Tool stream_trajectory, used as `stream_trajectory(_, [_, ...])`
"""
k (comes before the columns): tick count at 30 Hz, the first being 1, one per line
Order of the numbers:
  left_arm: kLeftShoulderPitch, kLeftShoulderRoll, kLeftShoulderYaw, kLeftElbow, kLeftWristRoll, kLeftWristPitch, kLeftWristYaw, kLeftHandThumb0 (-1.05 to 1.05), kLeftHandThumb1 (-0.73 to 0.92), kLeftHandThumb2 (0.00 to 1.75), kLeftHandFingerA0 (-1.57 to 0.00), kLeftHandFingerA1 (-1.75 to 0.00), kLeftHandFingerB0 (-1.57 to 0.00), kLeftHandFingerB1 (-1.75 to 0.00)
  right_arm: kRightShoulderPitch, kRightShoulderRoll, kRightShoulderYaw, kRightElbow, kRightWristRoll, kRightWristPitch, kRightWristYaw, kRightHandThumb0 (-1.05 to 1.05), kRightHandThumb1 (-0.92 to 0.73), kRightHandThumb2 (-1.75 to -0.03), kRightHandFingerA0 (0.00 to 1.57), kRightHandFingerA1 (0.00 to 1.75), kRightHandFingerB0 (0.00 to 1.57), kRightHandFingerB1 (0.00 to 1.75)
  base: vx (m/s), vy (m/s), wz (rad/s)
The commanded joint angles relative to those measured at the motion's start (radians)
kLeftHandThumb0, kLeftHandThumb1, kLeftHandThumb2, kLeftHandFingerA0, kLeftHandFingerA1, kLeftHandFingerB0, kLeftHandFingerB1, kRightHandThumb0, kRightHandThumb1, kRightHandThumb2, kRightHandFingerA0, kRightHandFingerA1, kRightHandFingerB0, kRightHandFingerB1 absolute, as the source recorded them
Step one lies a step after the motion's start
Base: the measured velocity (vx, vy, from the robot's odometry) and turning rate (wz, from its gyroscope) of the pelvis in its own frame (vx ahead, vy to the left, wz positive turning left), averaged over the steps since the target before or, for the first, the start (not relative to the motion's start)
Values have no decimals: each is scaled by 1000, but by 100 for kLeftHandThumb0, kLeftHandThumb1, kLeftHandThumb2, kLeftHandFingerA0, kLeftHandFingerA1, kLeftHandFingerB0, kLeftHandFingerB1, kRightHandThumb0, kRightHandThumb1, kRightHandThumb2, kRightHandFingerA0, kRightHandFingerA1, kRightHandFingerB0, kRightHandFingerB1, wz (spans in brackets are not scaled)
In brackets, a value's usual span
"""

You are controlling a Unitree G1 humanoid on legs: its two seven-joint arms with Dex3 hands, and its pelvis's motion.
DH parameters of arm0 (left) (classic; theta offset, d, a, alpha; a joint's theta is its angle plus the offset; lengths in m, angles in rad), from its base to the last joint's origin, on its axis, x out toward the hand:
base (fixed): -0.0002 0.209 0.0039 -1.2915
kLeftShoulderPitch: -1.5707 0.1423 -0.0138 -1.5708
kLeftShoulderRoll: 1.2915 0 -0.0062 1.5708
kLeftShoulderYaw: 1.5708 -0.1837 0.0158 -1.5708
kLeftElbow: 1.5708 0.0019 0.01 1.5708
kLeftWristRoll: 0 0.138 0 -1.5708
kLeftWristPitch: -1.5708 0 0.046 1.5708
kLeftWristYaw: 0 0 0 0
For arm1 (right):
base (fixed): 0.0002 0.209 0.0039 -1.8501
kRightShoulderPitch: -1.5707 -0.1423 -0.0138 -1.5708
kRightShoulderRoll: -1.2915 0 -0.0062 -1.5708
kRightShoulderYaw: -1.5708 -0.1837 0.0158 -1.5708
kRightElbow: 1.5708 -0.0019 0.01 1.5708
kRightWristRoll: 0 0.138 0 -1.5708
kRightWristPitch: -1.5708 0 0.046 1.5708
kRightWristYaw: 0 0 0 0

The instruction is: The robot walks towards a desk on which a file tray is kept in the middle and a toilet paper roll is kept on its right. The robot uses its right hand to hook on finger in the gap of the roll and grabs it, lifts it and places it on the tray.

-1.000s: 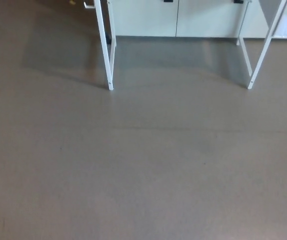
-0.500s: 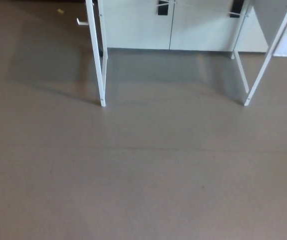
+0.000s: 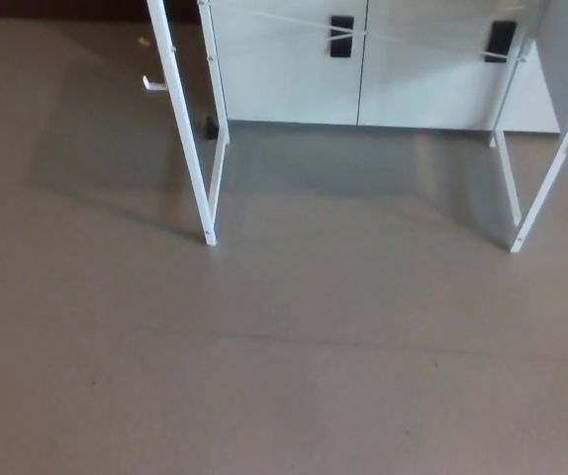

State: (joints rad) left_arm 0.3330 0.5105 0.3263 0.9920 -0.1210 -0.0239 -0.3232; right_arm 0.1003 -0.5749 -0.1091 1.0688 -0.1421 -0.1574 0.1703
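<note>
From my remote station the head view shows mostly floor (image 3: pixel 284 376): a smooth grey-brown surface, evenly lit, with a faint rectangular shadow at the upper left. Reading left to right, I count four white desk legs. The front left leg (image 3: pixel 187 148) slants down to a foot on the floor; just behind it stands the rear left leg (image 3: pixel 215 89), and a small white hook (image 3: pixel 151 84) projects to the left from the front one. At the far right are the rear right leg (image 3: pixel 507 168) and the front right leg (image 3: pixel 551 188). Behind the legs runs a white cabinet (image 3: pixel 294 79) with two doors and two black handles (image 3: pixel 341 36). The desk top lies above the frame, so the tray and the toilet paper roll cannot be located. Neither hand appears; I cannot tell whether they are open or closed.
</note>
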Motion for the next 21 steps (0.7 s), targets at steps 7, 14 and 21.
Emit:
stream_trajectory(7, [-8, 22, -9, -37, 9, 13, 23, -89, 92, 78, -1, -56, -6, -46, 9, 20, -28, -32, 55, 10, 68, -97, -71, -112, 5, 36, 4, 7, 425, 47, -15])
stream_trajectory(14, [0, 22, -13, -57, 3, 22, 15, -87, 92, 74, 0, -57, -3, -47, -2, 17, -28, -27, 57, 10, 75, -97, -71, -112, 5, 36, 4, 7, 369, 11, -2])
stream_trajectory(21, [-21, 12, 3, -40, -20, 20, 21, -85, 72, 119, 0, -54, -12, -51, -14, 13, -32, -26, 56, 13, 79, -97, -71, -112, 5, 36, 4, 7, 417, -183, 18])
